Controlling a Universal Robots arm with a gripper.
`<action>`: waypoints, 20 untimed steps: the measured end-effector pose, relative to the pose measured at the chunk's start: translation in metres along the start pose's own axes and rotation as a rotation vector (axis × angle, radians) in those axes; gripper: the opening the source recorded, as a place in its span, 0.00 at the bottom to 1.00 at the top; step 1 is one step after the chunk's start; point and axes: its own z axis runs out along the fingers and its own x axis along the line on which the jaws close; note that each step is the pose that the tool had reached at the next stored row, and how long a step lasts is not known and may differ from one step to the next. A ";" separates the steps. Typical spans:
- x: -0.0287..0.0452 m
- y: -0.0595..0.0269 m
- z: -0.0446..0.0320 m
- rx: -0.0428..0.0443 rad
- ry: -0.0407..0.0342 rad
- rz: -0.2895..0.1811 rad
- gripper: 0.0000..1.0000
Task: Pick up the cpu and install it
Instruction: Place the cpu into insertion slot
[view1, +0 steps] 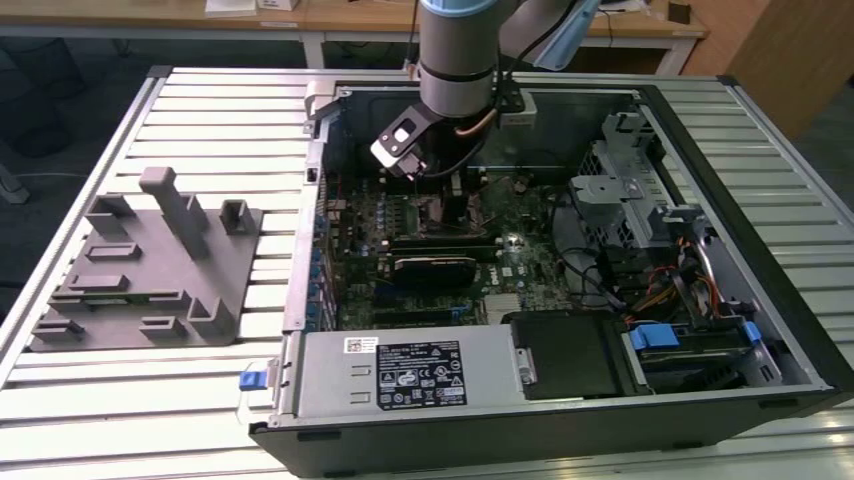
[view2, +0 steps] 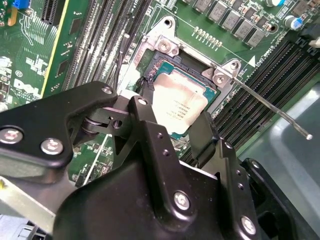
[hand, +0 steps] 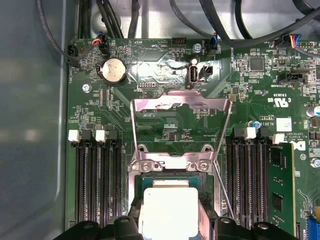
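In the socket (view2: 165, 60), jaws grip the cpu (view2: 177, 107): sq chip, pale silvery top w/ green rim.

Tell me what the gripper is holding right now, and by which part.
The gripper holds the cpu at two opposite edges as it lies in the open socket.

A pale slatted metal table (view1: 200, 110) spreads across the exterior view, its ribs running from side to side under soft, even light. Beyond its far edge stand light wooden desks (view1: 360, 18) on white legs (view1: 311, 48), with dark floor (view1: 80, 100) in shadow beneath them. At the exterior view's right, a brown wooden panel (view1: 781, 50) rises behind the table's corner.
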 end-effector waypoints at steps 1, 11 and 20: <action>-0.0001 0.0000 0.0003 0.0000 0.0008 0.000 0.53; -0.0046 -0.0004 0.0023 0.0006 0.0075 -0.001 0.53; -0.0044 -0.0004 0.0031 -0.0001 0.0110 -0.001 0.53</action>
